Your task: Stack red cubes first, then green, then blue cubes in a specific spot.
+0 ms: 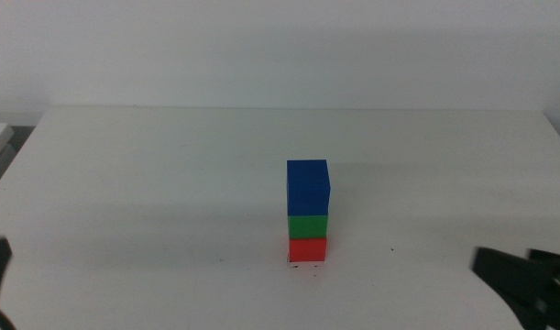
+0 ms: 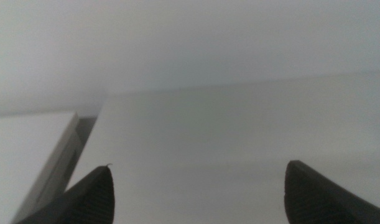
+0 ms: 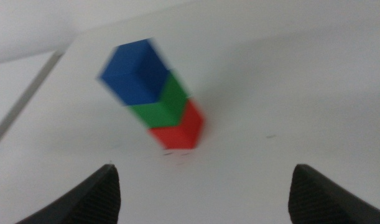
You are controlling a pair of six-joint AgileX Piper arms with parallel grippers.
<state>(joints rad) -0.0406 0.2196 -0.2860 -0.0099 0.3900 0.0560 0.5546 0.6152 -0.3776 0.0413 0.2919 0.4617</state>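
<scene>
Moving well above the table at bottom corners, left tool (image 2: 196,193) released, right tool (image 3: 202,193) released, apart from blue cube (image 1: 308,187).

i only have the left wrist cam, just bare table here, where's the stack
Observer: Near the table's front middle: red cube at the bottom, green cube on it, blue cube on top.
Operator: on the marks?
Observer: Thin black marks show right at the red cube's base.
Operator: anything holding it
Observer: No. The right gripper is open, clear of the stack, and the left gripper is moving, open, at the front left corner.
</scene>
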